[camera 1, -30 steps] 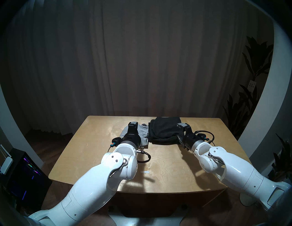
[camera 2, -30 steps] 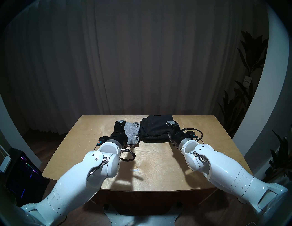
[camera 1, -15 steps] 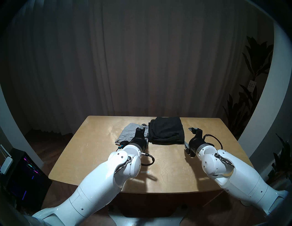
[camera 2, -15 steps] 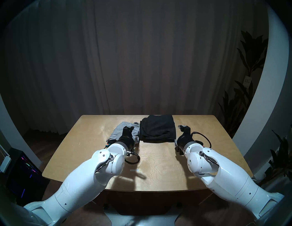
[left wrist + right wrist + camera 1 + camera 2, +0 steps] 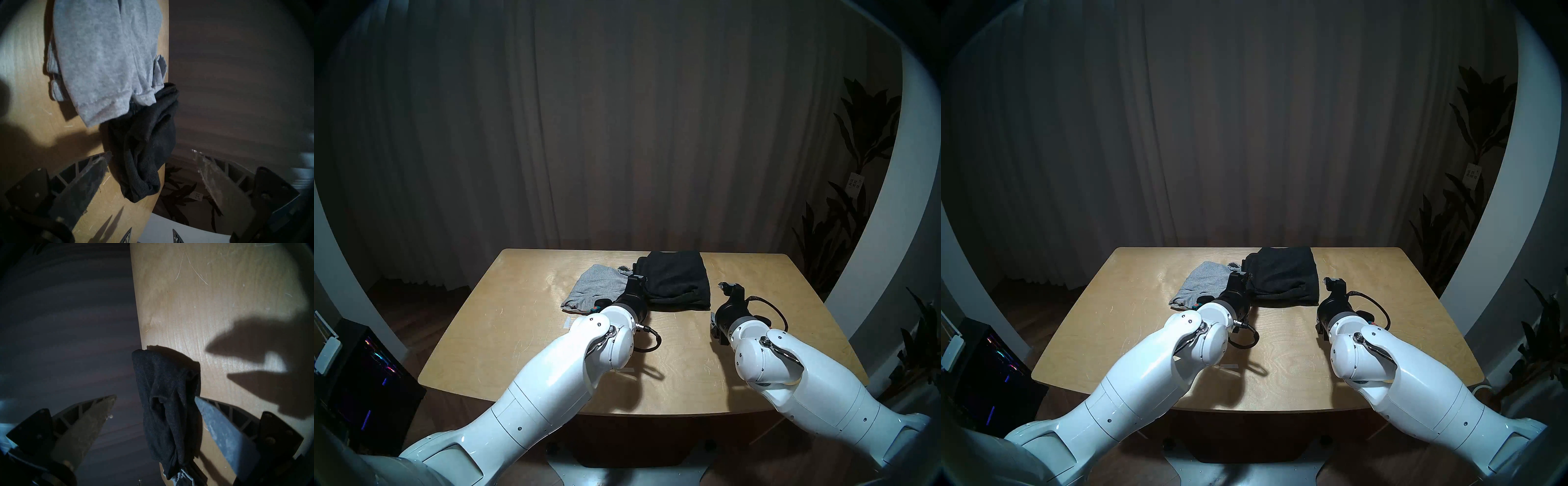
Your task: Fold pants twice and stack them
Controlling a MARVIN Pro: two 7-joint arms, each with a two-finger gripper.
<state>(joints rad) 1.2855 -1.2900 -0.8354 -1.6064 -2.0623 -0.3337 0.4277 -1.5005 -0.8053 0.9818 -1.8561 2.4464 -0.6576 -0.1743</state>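
Folded black shorts (image 5: 673, 278) lie at the far middle of the wooden table (image 5: 517, 322), close to its back edge. Folded grey shorts (image 5: 595, 288) lie flat just left of them, with the edges touching. My left gripper (image 5: 636, 281) hovers open and empty over the near left corner of the black shorts. In the left wrist view the grey shorts (image 5: 105, 59) and the black shorts (image 5: 146, 149) lie ahead of its spread fingers (image 5: 95, 169). My right gripper (image 5: 729, 286) is open and empty just right of the black shorts (image 5: 163, 395), apart from them.
A short strip of tape (image 5: 568, 322) sits on the table near my left wrist. A dark curtain hangs behind the table. A potted plant (image 5: 857, 203) stands to the right, and a lit computer case (image 5: 365, 373) stands on the floor at the left.
Both grippers have come lower and drawn back. The left one moved right, from over the grey shorts to the black pair's left corner. The right one swung off the black shorts to their right.
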